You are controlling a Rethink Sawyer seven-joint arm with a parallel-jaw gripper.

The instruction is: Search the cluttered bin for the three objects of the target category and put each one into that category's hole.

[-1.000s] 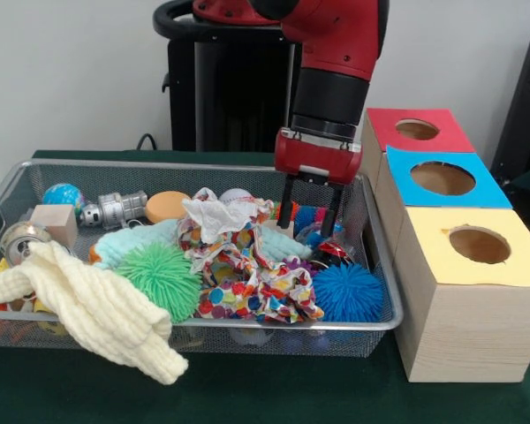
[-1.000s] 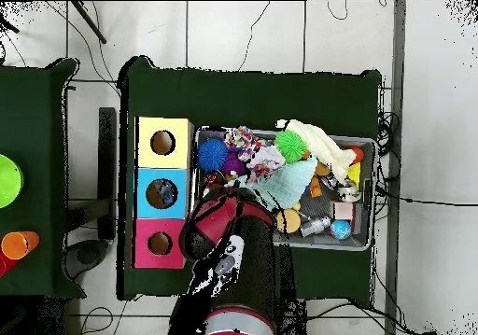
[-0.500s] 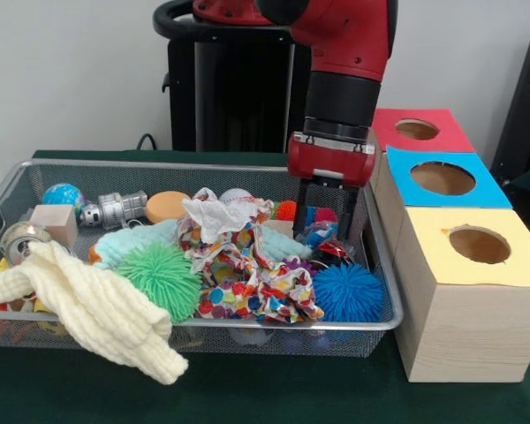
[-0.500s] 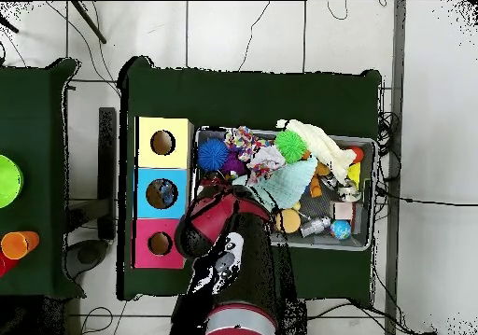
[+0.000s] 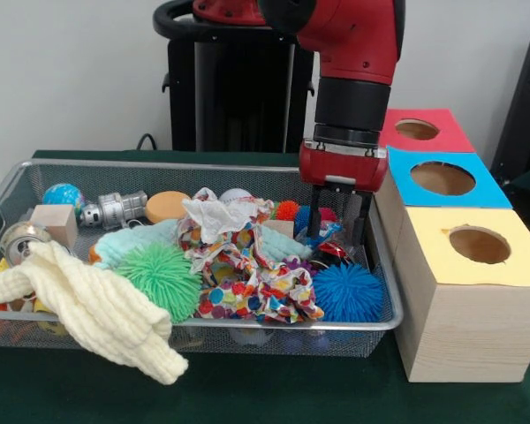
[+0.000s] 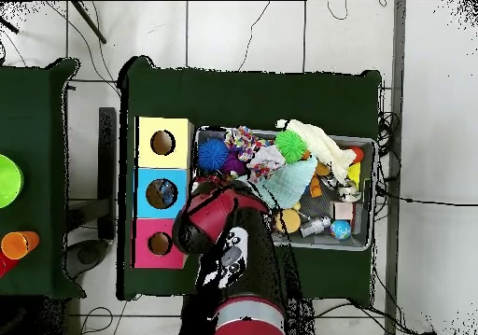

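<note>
The wire mesh bin (image 5: 203,324) fills the left and middle of the front view and is full of clutter; it also shows in the overhead view (image 6: 368,146). My gripper (image 5: 336,231) hangs at the bin's right end, open, its fingers (image 5: 313,216) down among the clutter. A see-through crinkly plastic piece with blue marks (image 5: 326,233) lies between the fingers; I cannot tell whether they touch it. The blue-panelled hole (image 5: 442,178) is just right of the gripper. In the overhead view the arm (image 6: 202,223) hides the gripper, next to the blue hole (image 6: 161,194).
A blue spiky ball (image 5: 347,291), a green spiky ball (image 5: 163,278), a dotted cloth (image 5: 247,283) and a cream knit cloth (image 5: 88,305) lie at the bin's front. A silver can (image 5: 115,210) lies at the back. The red-panelled hole (image 5: 417,129) and yellow-panelled hole (image 5: 479,245) flank the blue one.
My gripper has moved to the right in the front view, towards the wooden boxes, and a little lower. It stays open. The clutter has not visibly shifted.
</note>
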